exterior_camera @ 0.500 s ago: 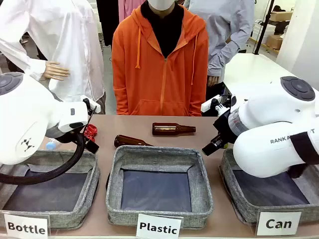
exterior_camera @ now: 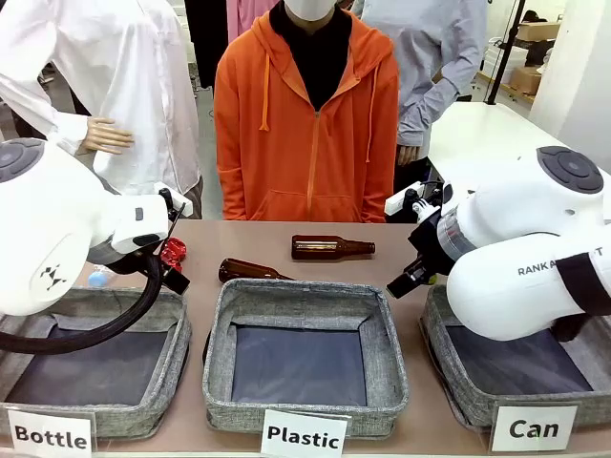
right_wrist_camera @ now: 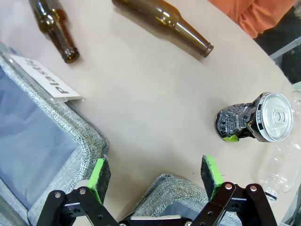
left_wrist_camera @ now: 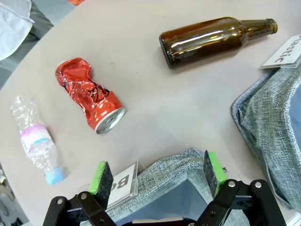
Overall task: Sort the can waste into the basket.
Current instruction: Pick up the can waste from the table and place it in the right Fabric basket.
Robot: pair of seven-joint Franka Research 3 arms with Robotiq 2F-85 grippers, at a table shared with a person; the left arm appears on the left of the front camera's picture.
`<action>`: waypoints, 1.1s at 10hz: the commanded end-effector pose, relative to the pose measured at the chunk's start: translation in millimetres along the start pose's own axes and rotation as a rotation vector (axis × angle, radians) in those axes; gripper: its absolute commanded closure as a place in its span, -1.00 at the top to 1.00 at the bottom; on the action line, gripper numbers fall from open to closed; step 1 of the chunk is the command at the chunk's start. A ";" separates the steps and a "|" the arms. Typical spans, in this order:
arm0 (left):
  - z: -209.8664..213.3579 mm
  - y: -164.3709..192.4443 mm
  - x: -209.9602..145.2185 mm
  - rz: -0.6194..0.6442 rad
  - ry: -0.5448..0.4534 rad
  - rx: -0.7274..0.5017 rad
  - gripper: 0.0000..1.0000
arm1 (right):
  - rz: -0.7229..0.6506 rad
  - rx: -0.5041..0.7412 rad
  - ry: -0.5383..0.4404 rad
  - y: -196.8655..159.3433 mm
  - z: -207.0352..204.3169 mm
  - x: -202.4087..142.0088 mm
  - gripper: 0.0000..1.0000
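Nothing has shifted in the last half second; both arms hover as they were.

Front view: the grey woven basket labelled "Can" point(exterior_camera: 447, 367) sits at the robot's right, and the crushed shiny red can point(exterior_camera: 173, 252) peeks out beside the left arm.

Left wrist view: the left gripper point(left_wrist_camera: 157, 170) hangs wide open and empty. The red can lies ahead on the beige surface point(left_wrist_camera: 155, 108), between a clear plastic bottle point(left_wrist_camera: 35, 141) and a brown glass bottle point(left_wrist_camera: 211, 40).

Right wrist view: the right gripper point(right_wrist_camera: 155, 175) is open too, with the dented black can with a silver top point(right_wrist_camera: 254, 120) lying ahead, off to one side.

Best bet is probably the right arm on the black can, squeezing across its body, not its ends.
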State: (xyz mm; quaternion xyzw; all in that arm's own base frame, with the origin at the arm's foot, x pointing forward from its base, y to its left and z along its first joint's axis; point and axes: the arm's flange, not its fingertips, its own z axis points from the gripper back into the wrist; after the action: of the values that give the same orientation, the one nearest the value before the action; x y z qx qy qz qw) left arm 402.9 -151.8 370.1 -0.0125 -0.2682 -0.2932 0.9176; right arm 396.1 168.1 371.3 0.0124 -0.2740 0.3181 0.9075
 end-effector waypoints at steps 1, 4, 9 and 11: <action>0.1 0.0 0.1 -0.001 0.000 0.000 1.00 | -0.001 0.000 0.000 -0.1 0.0 0.0 1.00; 0.1 0.0 0.1 -0.001 0.000 0.000 1.00 | -0.001 0.000 0.000 -0.1 0.0 0.0 1.00; 0.1 0.0 0.1 -0.001 0.000 0.000 1.00 | -0.001 0.000 0.000 -0.1 0.0 0.0 1.00; 0.0 0.0 0.0 0.000 0.000 0.000 1.00 | 0.000 0.000 0.000 0.0 0.0 0.0 1.00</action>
State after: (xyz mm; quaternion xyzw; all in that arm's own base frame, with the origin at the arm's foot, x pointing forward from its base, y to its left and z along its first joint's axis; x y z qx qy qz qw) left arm 402.9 -151.8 370.1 -0.0125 -0.2682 -0.2931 0.9176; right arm 396.1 168.1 371.3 0.0124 -0.2740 0.3181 0.9075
